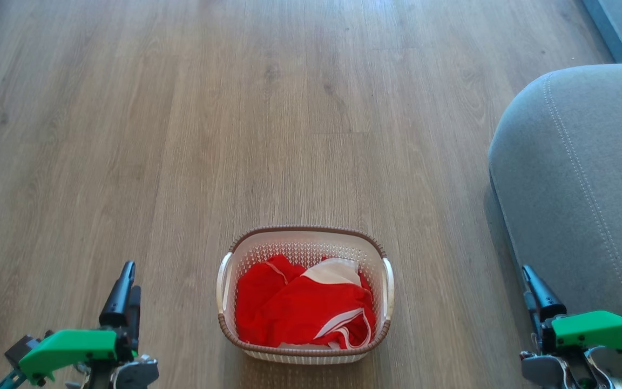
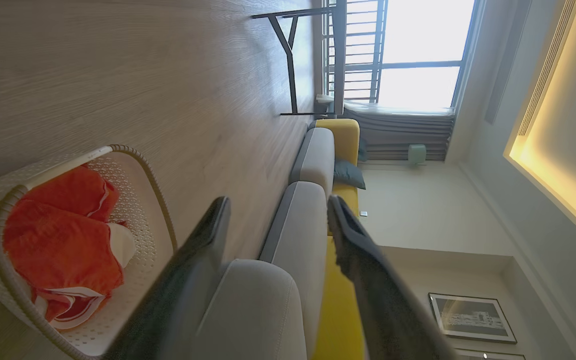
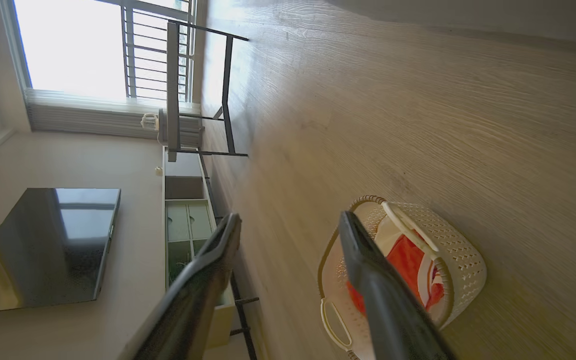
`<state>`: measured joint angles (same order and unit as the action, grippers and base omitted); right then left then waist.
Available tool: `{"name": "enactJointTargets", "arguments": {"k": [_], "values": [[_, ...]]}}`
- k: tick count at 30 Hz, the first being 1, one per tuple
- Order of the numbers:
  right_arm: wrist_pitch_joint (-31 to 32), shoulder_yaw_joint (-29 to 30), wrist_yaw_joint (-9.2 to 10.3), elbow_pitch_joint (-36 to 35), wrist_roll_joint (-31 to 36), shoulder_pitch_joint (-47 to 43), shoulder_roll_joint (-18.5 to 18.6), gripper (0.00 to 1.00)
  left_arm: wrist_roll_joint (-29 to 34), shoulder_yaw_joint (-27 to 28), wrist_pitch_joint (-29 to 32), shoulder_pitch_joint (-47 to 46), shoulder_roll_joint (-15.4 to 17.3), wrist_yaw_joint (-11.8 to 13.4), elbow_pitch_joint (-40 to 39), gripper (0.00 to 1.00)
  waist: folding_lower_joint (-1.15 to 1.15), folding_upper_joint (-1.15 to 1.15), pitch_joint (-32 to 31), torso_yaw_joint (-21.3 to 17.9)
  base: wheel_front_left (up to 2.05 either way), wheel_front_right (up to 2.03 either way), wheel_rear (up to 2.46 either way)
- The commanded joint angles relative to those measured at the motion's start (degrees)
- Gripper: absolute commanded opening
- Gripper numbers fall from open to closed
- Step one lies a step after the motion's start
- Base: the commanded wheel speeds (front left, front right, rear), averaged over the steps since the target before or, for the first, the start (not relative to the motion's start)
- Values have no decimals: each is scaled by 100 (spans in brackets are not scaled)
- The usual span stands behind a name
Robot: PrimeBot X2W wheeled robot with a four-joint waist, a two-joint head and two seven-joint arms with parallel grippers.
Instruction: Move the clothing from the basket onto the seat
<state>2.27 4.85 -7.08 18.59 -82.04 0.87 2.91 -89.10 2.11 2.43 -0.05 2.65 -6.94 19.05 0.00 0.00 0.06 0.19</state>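
Note:
The cream basket [image 1: 305,231] with its brown rim stands on the wooden floor just in front of me. Inside it lies the red clothing [image 1: 295,313] with white stripes, and a white cloth piece [image 1: 333,272] rests on top toward the back. The grey seat [image 1: 581,178] with pale stitching rises to the right of the basket. Low on the left, my left gripper [image 1: 126,270] hangs open and holds nothing. My right gripper [image 1: 528,272] is open beside the seat's front edge. In the left wrist view the basket [image 2: 154,186], clothing [image 2: 58,245] and seat [image 2: 258,305] show past the open gripper [image 2: 279,206].
Bare wooden floor [image 1: 235,108] stretches ahead and to the left. The right wrist view shows the basket [image 3: 463,260], a dark-legged table [image 3: 223,90] by the window, a low cabinet [image 3: 185,220] and a wall screen [image 3: 43,245]. Yellow sofa backing [image 2: 340,140] lies behind the grey cushions.

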Motion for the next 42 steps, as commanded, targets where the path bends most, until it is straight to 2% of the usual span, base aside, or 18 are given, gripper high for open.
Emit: {"name": "enactJointTargets", "arguments": {"k": [1, 10, 21, 42], "values": [[-74, -39, -9, -179, 220, 291, 158, 100, 130, -14, -63, -308, 97, 24, -162, 100, 0, 0, -2, -1, 0, 0, 0], [-226, -107, -12, -312, 1225, 346, 204, 100, 799, -99, -223, -357, 176, 72, -153, 100, 0, 0, 3, -1, 0, 0, 0], [-411, -425, -15, -471, 2364, 446, 387, 100, 1789, 4, -411, -374, 108, 71, -205, 100, 0, 0, -4, -3, 0, 0, 0], [-747, -944, -22, -460, 3964, 595, 644, 100, 3677, 103, -752, -365, 41, 3, -311, 100, 0, 0, 1, -6, 0, 0, 0]]}}
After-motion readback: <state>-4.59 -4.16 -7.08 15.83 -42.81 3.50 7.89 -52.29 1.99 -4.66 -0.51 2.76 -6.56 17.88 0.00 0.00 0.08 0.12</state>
